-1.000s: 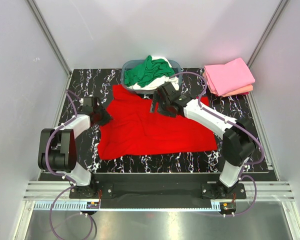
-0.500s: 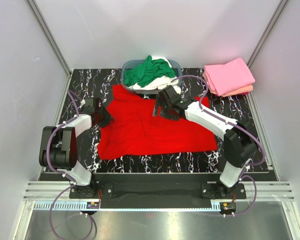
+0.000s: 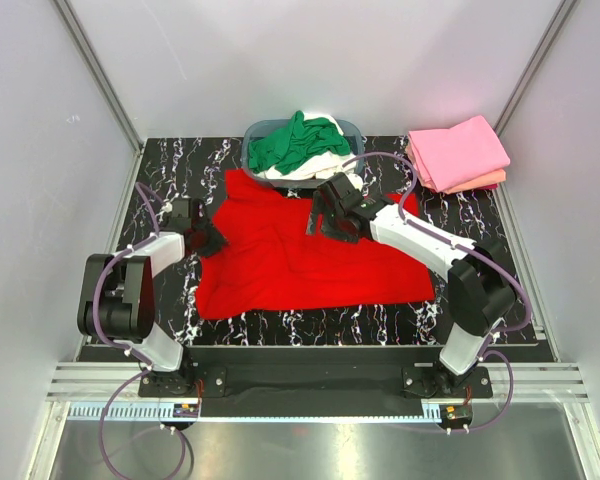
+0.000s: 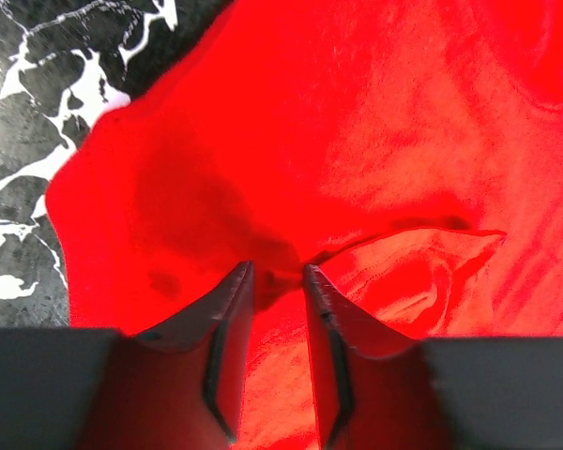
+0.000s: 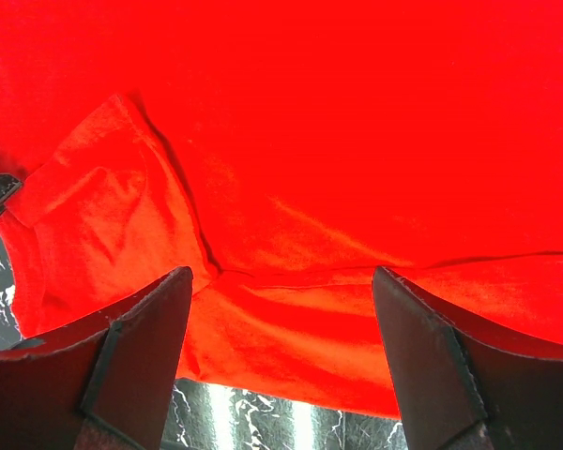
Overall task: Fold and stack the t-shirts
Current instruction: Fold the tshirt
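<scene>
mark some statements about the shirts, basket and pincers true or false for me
The red t-shirt lies spread on the table. True.
The basket is empty. False: a green t-shirt and a white t-shirt are heaped in it.
The right pincer stands wide open above red cloth. True.
The folded pink t-shirt sits at the table's far left corner. False: far right corner.
The left pincer pinches the red t-shirt near its left edge. False: it is still slightly open.

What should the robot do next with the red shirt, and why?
Probably lower the right gripper and close it on the red t-shirt: its jaws stand open above the cloth, while the left gripper seems about to pinch the shirt's left edge.
</scene>
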Robot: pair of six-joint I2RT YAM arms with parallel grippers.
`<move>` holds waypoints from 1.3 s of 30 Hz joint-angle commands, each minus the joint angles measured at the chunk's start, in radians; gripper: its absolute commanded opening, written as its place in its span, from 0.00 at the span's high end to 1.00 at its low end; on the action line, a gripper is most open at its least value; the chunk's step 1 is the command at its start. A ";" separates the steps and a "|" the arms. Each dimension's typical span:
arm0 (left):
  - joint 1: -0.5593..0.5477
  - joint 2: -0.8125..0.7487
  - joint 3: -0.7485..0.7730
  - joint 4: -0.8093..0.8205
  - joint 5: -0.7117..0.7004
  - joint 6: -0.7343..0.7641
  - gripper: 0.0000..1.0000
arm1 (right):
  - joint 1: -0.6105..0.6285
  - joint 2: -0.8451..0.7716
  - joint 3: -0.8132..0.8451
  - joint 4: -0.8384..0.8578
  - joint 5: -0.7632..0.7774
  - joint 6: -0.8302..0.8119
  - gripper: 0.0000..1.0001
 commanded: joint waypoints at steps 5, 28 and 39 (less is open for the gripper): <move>-0.011 -0.041 -0.006 0.063 -0.015 -0.007 0.88 | -0.011 -0.028 -0.012 0.023 0.026 -0.011 0.16; -0.008 0.138 0.298 0.010 0.006 0.163 0.26 | -0.014 0.055 0.027 0.017 0.024 -0.052 0.16; -0.008 -0.141 0.209 -0.354 -0.235 0.074 0.17 | -0.100 -0.091 -0.078 -0.070 0.141 -0.068 0.04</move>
